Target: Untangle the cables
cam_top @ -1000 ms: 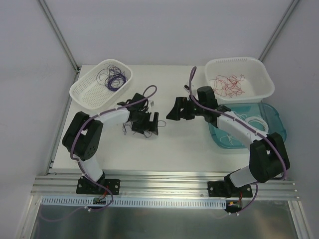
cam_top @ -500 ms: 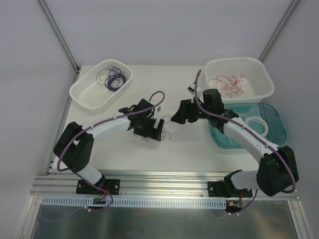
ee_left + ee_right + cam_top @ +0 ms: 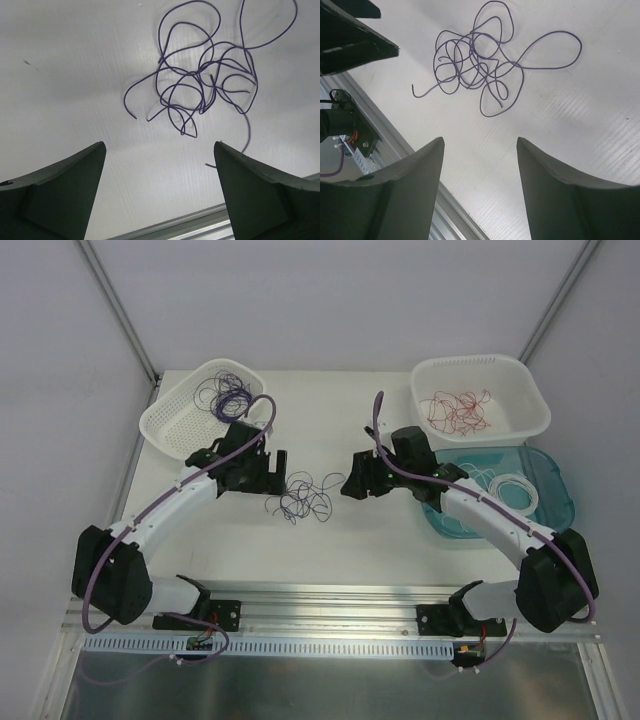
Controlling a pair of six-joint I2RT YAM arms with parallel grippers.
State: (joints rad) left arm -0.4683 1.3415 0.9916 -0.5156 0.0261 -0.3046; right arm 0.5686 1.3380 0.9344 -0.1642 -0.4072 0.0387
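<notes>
A loose tangle of dark purple cables [image 3: 305, 498] lies flat on the white table between my two grippers. My left gripper [image 3: 274, 472] hovers just left of it, open and empty. Its wrist view shows the tangle [image 3: 200, 85] ahead of the left gripper [image 3: 159, 145], whose wide-spread jaws touch none of it. My right gripper [image 3: 350, 487] hangs just right of the tangle, open with a narrower gap. In its wrist view the purple loops [image 3: 475, 65] lie beyond the right gripper [image 3: 479, 140], apart from it.
A white basket [image 3: 165, 425] at the back left holds more purple cables [image 3: 226, 396]. A white basket [image 3: 530, 405] at the back right holds red cables [image 3: 455, 408]. A teal tray [image 3: 555, 490] with white cables [image 3: 514, 485] sits under the right forearm. The metal rail [image 3: 375, 145] runs along the near edge.
My left gripper has pulled back and left off the purple tangle, which now lies free on the table. My right gripper has shifted slightly nearer, its jaws narrowing.
</notes>
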